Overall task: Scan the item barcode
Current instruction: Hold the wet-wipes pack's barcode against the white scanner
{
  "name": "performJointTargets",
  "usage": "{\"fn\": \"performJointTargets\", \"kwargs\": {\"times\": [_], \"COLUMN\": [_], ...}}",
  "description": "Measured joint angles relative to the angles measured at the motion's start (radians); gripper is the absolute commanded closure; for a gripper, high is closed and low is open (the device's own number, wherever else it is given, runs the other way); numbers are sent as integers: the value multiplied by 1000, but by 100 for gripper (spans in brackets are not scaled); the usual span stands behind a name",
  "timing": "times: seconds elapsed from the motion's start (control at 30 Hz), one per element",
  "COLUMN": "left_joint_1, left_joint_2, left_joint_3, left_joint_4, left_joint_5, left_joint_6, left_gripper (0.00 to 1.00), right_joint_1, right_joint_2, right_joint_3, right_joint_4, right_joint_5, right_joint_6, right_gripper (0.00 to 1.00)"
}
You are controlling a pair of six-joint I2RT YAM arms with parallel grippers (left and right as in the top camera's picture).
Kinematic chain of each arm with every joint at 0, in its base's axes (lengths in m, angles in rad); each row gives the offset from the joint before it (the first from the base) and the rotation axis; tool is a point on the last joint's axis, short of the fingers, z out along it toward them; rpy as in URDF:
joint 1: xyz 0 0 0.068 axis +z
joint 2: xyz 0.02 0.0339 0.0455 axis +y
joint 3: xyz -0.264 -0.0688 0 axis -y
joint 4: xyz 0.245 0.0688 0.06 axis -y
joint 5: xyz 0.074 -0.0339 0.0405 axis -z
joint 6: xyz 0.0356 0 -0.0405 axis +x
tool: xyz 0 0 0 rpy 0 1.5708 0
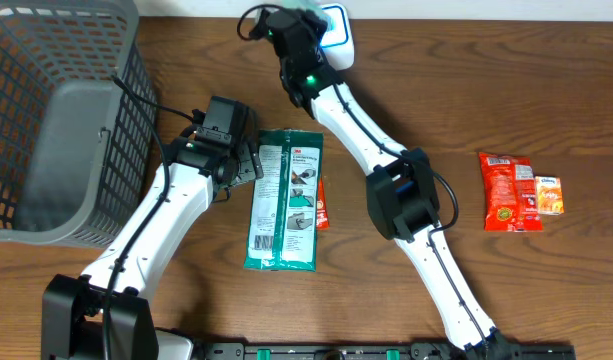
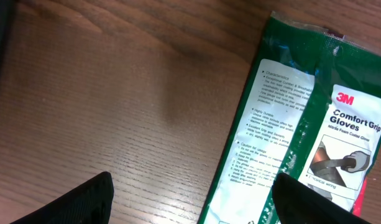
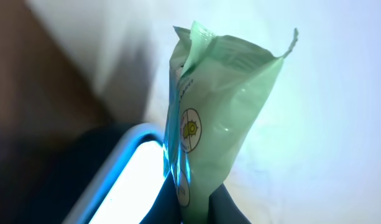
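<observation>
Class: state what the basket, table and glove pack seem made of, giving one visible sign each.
Basket: probably grey plastic; matte, moulded mesh walls.
Table: wood or wood-look laminate; brown grain lines, slight sheen.
Glove pack: thin glossy plastic film; highlights and wrinkles across the printed surface.

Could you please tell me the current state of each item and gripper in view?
left gripper: open, at the glove pack's left edge, holding nothing.
right gripper: shut on the pale green packet.
pale green packet: held upright at the scanner.
scanner: window lit.
glove pack: lying flat, print up, not held.
red snack packet: lying flat, not held.
basket: upright.
</observation>
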Motion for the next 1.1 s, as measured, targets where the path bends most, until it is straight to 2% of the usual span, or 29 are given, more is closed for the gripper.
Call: {"fn": "performJointTargets", "kwargs": {"times": [0.3, 0.53, 0.7, 0.87, 0.93, 1.1], "left_joint_1": [0, 0, 0, 0, 0, 0], "left_joint_2": [0, 0, 0, 0, 0, 0], "left_joint_3": [0, 0, 0, 0, 0, 0], "left_joint_4": [0, 0, 0, 0, 0, 0], "left_joint_5": [0, 0, 0, 0, 0, 0], "left_joint_6": [0, 0, 0, 0, 0, 0], "left_gripper": [18, 17, 17, 18, 17, 18], "right_joint_1": [-16, -16, -13, -16, -22, -85], "right_joint_2": [0, -3, -74, -283, -404, -615], "right_joint_3": [0, 0, -12, -18, -16, 9], "right_joint_4": [23, -98, -371, -778, -980, -1356], "right_joint_5": [26, 44, 43, 0, -68, -341], "right_joint_6": [45, 128, 268, 517, 612, 760], "right_gripper": [99, 99, 99, 99, 99, 99]}}
